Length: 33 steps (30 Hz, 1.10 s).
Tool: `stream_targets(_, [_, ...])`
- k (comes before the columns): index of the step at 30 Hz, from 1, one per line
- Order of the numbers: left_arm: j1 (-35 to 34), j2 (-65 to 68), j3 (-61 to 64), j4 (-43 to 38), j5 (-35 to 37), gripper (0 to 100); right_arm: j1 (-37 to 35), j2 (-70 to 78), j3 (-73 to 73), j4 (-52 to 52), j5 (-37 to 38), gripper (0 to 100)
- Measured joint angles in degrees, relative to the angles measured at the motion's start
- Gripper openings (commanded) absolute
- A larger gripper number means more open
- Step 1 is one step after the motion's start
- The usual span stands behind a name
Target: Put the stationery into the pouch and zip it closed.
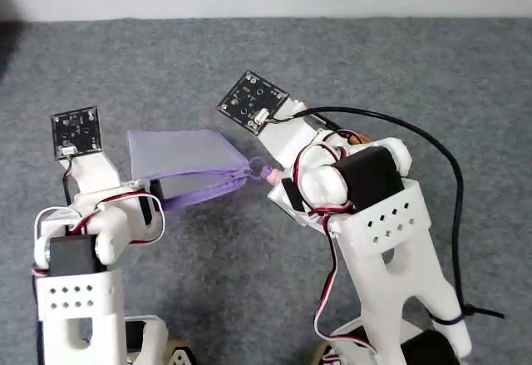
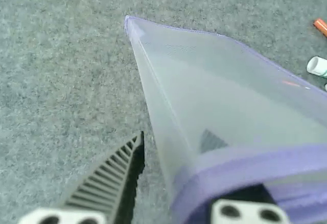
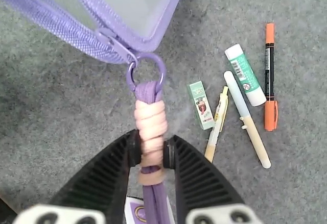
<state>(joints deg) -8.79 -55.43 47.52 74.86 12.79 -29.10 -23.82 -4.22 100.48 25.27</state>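
Pouch (image 1: 187, 165) lifted off the carpet (image 3: 61, 106) between the arms, left end at the left gripper (image 1: 154, 192), hold impossible to tell. Right gripper (image 3: 150, 145) clamped on the pull cord (image 3: 149, 117) at the right end. Just right, under the right arm, loose: eraser (image 3: 201, 105), two pens (image 3: 248, 119), glue stick (image 3: 245, 74), orange marker (image 3: 269, 76).

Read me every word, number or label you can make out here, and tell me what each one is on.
Nothing here can be read.
Glue stick: green label with a barcode, print too small.
Orange marker: dark print along the barrel, too small.
Small green box: a picture and marks, blurred.
White tag: purple mark, partly hidden.
Pouch: faint embossed line near the top, unreadable.
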Motion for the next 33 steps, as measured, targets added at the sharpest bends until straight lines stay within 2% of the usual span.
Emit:
stream_targets(7, [0.1, 0.0, 0.2, 1.0, 0.0, 1, 2.2, 0.0, 0.0, 0.0, 0.3, 0.9])
stream_targets(11, [1.1, 0.0, -4.1, 7.3, 0.0, 1, 5.5, 0.0, 0.0, -0.3, 0.3, 0.9])
stream_targets(15, [5.3, 0.0, -8.8, 15.4, 1.0, 1, 6.5, 0.0, 0.0, -0.3, 0.3, 1.7])
stream_targets(18, [8.7, 0.0, -10.8, 18.8, 4.5, 1, 6.9, 0.0, 0.0, 0.0, 0.3, 8.4])
stream_targets(23, [11.3, 0.0, -11.2, 19.4, 8.7, 1, 9.0, -1.4, 0.0, 0.2, -0.9, 26.3])
stream_targets(28, [11.4, 0.0, -10.8, 18.0, 12.3, 1, 11.2, -5.7, -1.4, 0.2, -1.9, 25.3])
stream_targets(33, [11.4, 0.0, -10.2, 16.6, 15.7, 1, 16.8, -8.4, -1.4, 0.2, -1.9, 22.2])
